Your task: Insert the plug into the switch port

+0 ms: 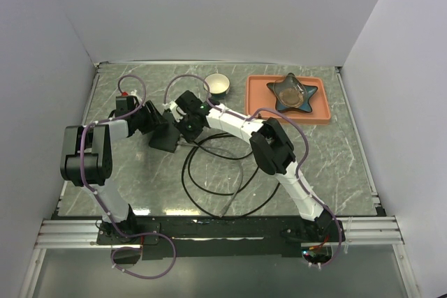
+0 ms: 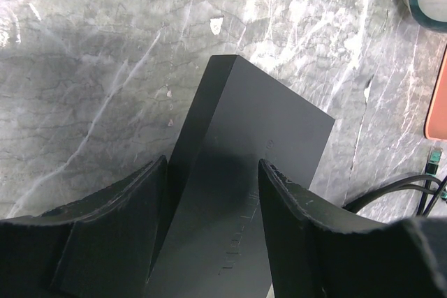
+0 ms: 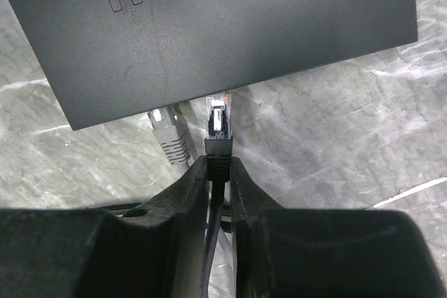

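Note:
The switch (image 2: 258, 123) is a flat black box standing tilted on the marble table, and my left gripper (image 2: 213, 165) is part open around it, one finger on each side. In the top view the switch (image 1: 165, 139) sits between the left gripper (image 1: 155, 125) and the right gripper (image 1: 183, 122). My right gripper (image 3: 219, 162) is shut on the black boot of the plug (image 3: 218, 120). The plug's clear tip points at the switch's (image 3: 209, 26) near edge and almost touches it. The ports themselves are hidden under that edge.
A grey plug (image 3: 167, 134) runs under the switch's edge just left of my plug. Black cable (image 1: 209, 179) loops over the table's middle. A cream bowl (image 1: 218, 84) and an orange tray (image 1: 321, 113) holding a star-shaped dish (image 1: 293, 93) stand at the back.

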Available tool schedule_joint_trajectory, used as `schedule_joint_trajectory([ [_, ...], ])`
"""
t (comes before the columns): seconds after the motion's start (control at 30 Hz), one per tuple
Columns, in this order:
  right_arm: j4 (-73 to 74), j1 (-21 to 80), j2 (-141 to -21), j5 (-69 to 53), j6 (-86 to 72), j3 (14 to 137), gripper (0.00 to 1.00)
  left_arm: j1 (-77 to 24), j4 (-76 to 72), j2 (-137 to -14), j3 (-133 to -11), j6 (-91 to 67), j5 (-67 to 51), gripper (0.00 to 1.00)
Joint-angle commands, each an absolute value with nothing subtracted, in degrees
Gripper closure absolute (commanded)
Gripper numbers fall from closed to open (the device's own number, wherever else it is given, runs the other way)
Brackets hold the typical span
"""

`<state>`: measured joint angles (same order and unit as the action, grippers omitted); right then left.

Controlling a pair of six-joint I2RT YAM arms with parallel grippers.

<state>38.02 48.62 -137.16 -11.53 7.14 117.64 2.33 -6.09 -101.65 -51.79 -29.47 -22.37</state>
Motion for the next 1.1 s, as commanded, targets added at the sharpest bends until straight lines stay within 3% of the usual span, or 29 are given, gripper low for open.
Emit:
schedule_joint_trajectory([
  [0.0, 35.42, 49.83, -137.64, -12.66, 7.03, 120.15, 1.0, 1.85, -6.77, -102.3, -53.26, -29.0, -26.1, 0.39],
  [1.07, 11.52, 50.54, -128.06, -16.17, 10.72, 99.94, 1.0, 0.53, -5.1, -104.94, -54.84, -26.02, -33.84, 0.35],
])
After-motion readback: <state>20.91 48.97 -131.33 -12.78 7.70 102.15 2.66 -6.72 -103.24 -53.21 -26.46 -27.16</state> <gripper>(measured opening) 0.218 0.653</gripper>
